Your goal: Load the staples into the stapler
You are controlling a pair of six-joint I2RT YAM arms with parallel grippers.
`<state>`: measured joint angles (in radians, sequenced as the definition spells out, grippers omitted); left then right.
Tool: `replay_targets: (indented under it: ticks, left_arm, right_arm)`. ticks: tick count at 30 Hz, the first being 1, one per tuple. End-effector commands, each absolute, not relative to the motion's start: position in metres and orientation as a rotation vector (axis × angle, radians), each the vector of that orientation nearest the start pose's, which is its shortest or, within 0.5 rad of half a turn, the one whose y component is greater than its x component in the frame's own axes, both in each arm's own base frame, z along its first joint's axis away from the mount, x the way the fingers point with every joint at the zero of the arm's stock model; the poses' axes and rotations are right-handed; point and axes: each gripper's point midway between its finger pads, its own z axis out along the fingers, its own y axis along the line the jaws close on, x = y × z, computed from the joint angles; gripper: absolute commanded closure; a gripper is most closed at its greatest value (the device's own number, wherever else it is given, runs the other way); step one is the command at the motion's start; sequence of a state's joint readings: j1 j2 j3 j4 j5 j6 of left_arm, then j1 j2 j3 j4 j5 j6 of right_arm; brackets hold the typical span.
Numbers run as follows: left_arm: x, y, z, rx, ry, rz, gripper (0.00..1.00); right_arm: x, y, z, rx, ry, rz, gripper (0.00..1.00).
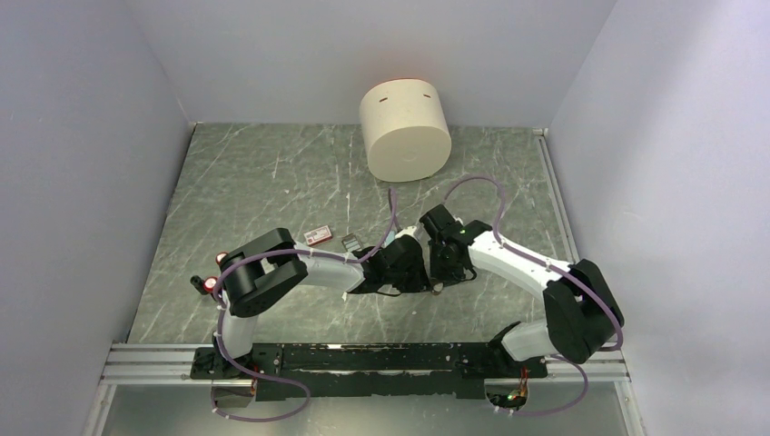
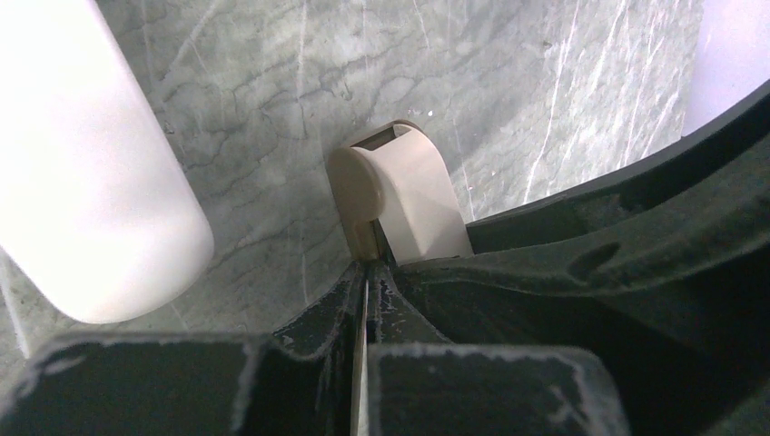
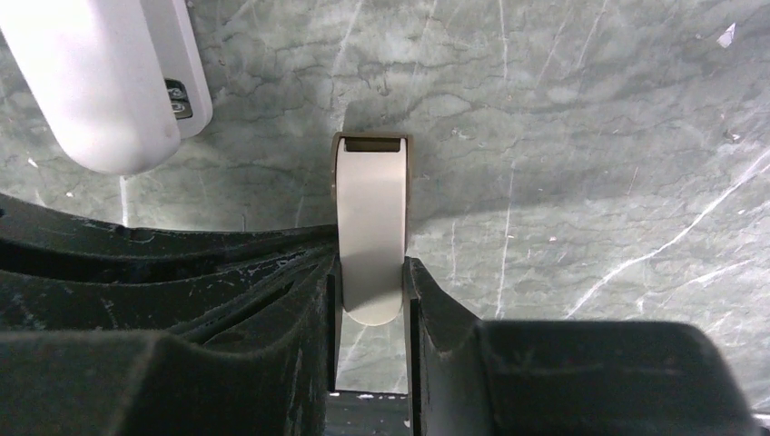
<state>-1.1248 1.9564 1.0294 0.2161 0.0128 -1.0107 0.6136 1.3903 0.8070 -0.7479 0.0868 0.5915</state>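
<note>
The stapler (image 3: 370,218) is an off-white bar with a rounded near end and a metal slot at its far end. It hangs above the marble table between both grippers. My right gripper (image 3: 370,291) is shut on its two long sides. My left gripper (image 2: 368,272) is shut and empty next to the stapler's tan edge (image 2: 404,195). In the top view the two grippers meet at mid-table, left (image 1: 416,268) and right (image 1: 442,268), and hide the stapler. The red-and-white staple box (image 1: 317,236) and the dark grey staple block (image 1: 349,243) lie on the table to their left.
A large cream cylinder (image 1: 406,133) lies at the back centre. Two red-capped black knobs (image 1: 211,283) sit by the left arm's base. A white object fills the upper left of the left wrist view (image 2: 91,173) and the right wrist view (image 3: 100,82). Grey walls enclose the table.
</note>
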Motion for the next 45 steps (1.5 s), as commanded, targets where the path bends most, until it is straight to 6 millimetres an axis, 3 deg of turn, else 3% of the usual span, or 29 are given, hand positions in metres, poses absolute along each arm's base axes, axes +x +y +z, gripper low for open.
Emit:
replay_targets:
  ticks: [1, 6, 13, 21, 23, 34, 40, 45]
  left_arm:
    - [0.163, -0.438, -0.016, 0.185, 2.644, -0.917, 0.93]
    - [0.162, -0.441, -0.007, 0.174, 2.634, -0.966, 0.92]
    - [0.163, -0.443, -0.003, 0.167, 2.623, -0.988, 0.90]
    - [0.167, -0.443, 0.004, 0.174, 2.602, -0.978, 0.86]
    - [0.167, -0.443, 0.006, 0.173, 2.598, -0.981, 0.85]
    - [0.170, -0.439, 0.022, 0.189, 2.567, -0.965, 0.79]
    - [0.190, -0.385, 0.057, 0.123, 2.471, -0.710, 0.71]
    - [0.205, -0.334, 0.115, 0.112, 2.326, -0.515, 0.57]
  right_arm:
    - [0.179, 0.132, 0.020, 0.080, 2.916, 0.019, 0.92]
    - [0.176, 0.130, 0.007, 0.124, 2.921, -0.002, 0.92]
    - [0.180, 0.129, 0.007, 0.119, 2.909, -0.015, 0.91]
    - [0.200, 0.135, 0.042, 0.126, 2.797, 0.036, 0.73]
    - [0.200, 0.134, 0.046, 0.141, 2.793, 0.034, 0.66]
    - [0.214, 0.128, 0.086, 0.219, 2.668, 0.038, 0.44]
    - [0.228, 0.118, 0.131, 0.235, 2.471, 0.088, 0.25]
    - [0.232, 0.104, 0.184, 0.271, 2.271, 0.153, 0.01]
